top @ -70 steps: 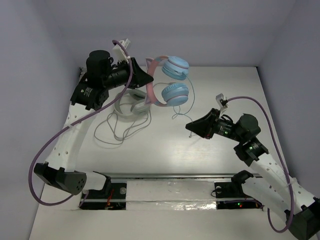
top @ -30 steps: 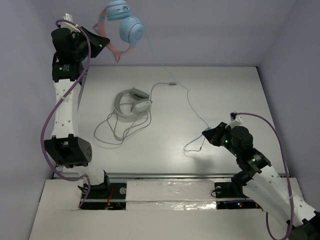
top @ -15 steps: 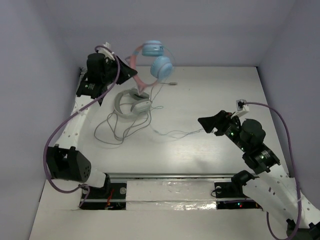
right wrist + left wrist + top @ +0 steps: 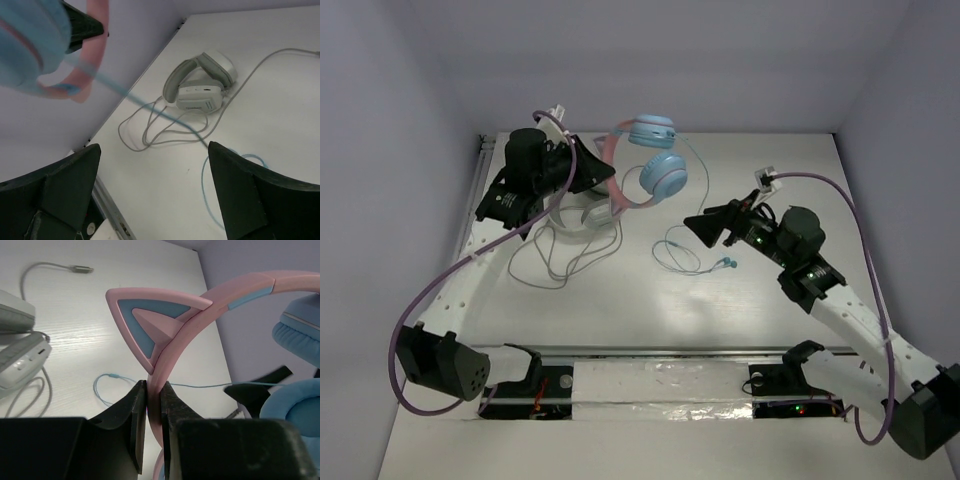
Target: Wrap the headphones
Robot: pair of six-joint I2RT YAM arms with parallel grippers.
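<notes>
The desk [image 4: 770,170] carries a white-grey headset [image 4: 582,208] at far left. Above it my left arm [image 4: 520,180] holds the headphones [image 4: 655,170] in the air, its jaws closed on the pink headband [image 4: 170,355] just under a cat ear. My right jaws stand wide apart, gripping nothing. The thin cable [image 4: 150,109] crosses between them and loops down onto the desk. I judge the set light, the band stiff and the cable limp and snag-prone, so I'd pinch the cable gently.
</notes>
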